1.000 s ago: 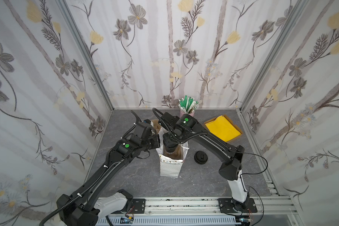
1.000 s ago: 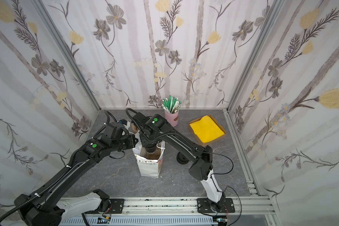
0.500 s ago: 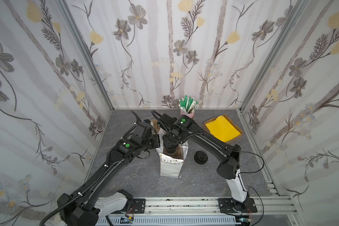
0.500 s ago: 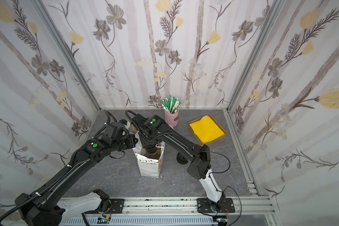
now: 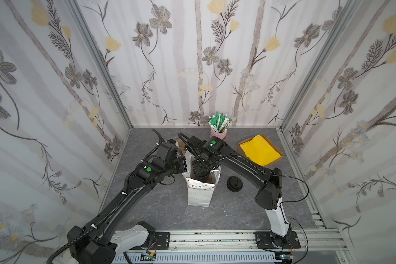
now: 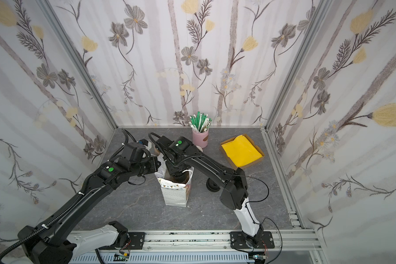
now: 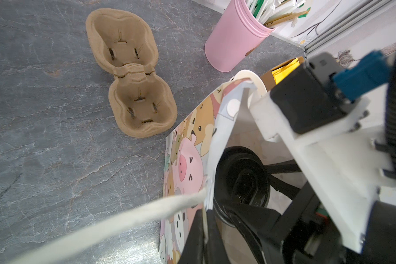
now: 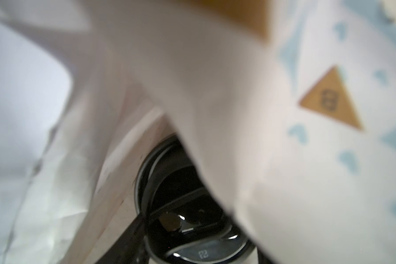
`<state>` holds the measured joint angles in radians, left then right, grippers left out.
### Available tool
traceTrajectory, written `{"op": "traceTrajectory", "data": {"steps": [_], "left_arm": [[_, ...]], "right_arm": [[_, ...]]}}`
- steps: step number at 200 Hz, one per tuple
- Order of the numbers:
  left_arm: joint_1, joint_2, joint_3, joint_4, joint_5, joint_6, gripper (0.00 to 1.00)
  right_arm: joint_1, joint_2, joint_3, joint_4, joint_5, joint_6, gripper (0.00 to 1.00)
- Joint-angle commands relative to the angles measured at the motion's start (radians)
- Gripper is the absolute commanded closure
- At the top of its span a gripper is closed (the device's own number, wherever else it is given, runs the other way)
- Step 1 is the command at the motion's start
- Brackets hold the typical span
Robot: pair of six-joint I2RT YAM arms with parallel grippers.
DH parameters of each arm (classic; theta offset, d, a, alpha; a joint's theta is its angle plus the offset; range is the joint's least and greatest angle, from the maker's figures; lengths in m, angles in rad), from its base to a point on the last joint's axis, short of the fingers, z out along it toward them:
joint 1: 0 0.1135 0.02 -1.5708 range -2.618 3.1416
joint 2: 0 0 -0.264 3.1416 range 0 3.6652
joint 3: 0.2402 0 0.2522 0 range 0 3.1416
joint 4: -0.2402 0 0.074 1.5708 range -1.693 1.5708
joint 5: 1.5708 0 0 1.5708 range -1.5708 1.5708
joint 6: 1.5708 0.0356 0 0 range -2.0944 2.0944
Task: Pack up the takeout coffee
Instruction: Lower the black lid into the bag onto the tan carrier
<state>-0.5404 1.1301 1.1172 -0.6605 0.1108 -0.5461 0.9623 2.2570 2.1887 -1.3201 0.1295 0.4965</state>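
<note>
The white handled bag [image 5: 199,193] [image 6: 174,194] stands upright mid-table in both top views. Its side wall with cartoon animals [image 7: 188,160] shows in the left wrist view. My left gripper [image 7: 204,230] [image 5: 183,165] is shut on the bag's left rim, beside a white rope handle [image 7: 124,219]. The takeout coffee shows only its black domed lid [image 7: 240,176] [image 8: 188,219], down inside the bag. My right gripper [image 5: 201,175] [image 6: 178,177] reaches into the bag from above. Its black fingers [image 8: 130,237] sit on either side of the lid, gripping the cup. The cup body is hidden.
A brown pulp cup carrier [image 7: 133,73] lies behind the bag on the left. A pink cup of stirrers [image 5: 218,134] stands at the back wall, with a white cup rim [image 7: 257,80] near it. A tray of yellow napkins [image 5: 260,149] is back right. Loose black lids [image 5: 234,183] lie right of the bag.
My right wrist has shifted slightly left and lower over the bag's mouth. The left arm and the bag have stayed put.
</note>
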Motion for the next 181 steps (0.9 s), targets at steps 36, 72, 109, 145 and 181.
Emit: {"op": "traceTrajectory", "data": {"steps": [36, 72, 109, 145, 181], "left_arm": [[0.015, -0.001, 0.001, 0.006, -0.008, 0.021, 1.00], [0.017, -0.004, -0.003, 0.006, -0.005, 0.017, 1.00], [0.017, -0.005, -0.007, 0.007, -0.007, 0.014, 1.00], [0.019, -0.001, -0.004, 0.008, -0.008, 0.015, 1.00], [0.022, 0.001, -0.004, 0.008, 0.006, 0.022, 1.00]], "right_arm": [[-0.007, -0.007, -0.003, 0.007, -0.002, 0.005, 0.69], [-0.011, -0.006, -0.003, 0.005, -0.002, -0.003, 0.69], [-0.017, -0.004, -0.003, 0.007, 0.000, -0.017, 0.70], [-0.026, -0.008, -0.002, 0.020, -0.002, -0.028, 0.70], [-0.026, -0.019, -0.007, 0.026, 0.003, -0.027, 0.70]]}}
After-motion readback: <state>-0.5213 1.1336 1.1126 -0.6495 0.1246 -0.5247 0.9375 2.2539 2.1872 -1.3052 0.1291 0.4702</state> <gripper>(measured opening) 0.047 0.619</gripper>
